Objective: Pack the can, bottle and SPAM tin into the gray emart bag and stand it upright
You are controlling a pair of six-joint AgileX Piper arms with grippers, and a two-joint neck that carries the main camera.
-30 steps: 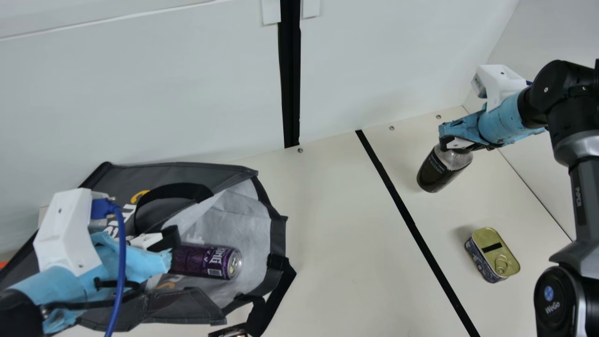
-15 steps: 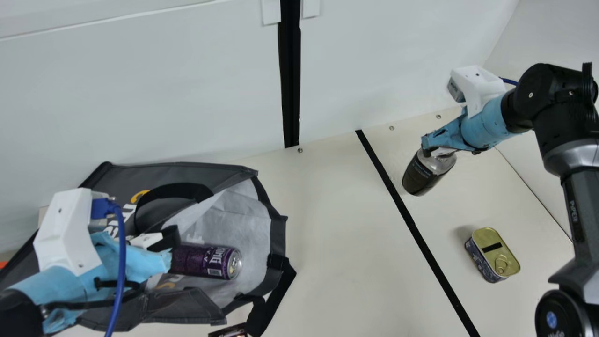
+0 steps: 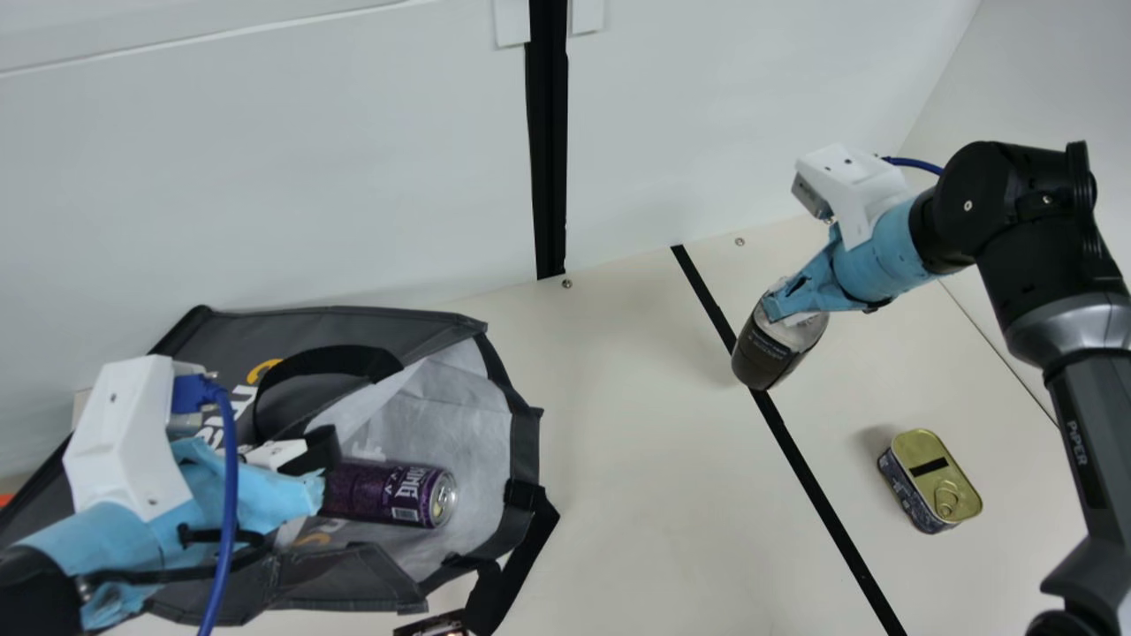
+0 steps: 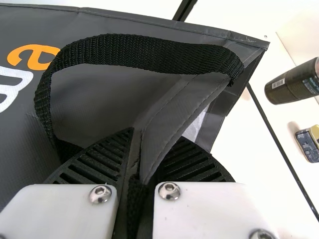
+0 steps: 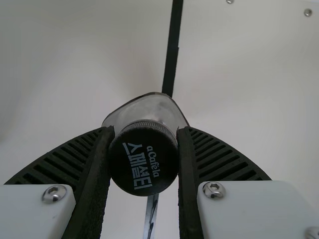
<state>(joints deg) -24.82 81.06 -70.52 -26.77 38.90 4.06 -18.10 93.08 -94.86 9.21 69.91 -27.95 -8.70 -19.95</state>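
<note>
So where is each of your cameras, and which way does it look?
Main view: on my neck, looking down at the table; my left gripper and right gripper show.
Left wrist view: on my left wrist, looking past its two ribbed fingers at the gray bag they pinch.
Right wrist view: on my right wrist, looking down between its own fingers at the bottle's black cap.
The main and left wrist views share the bag, the bottle and the SPAM tin.

Left claw [image 3: 320, 468] and right claw [image 3: 782, 302] clamped
</note>
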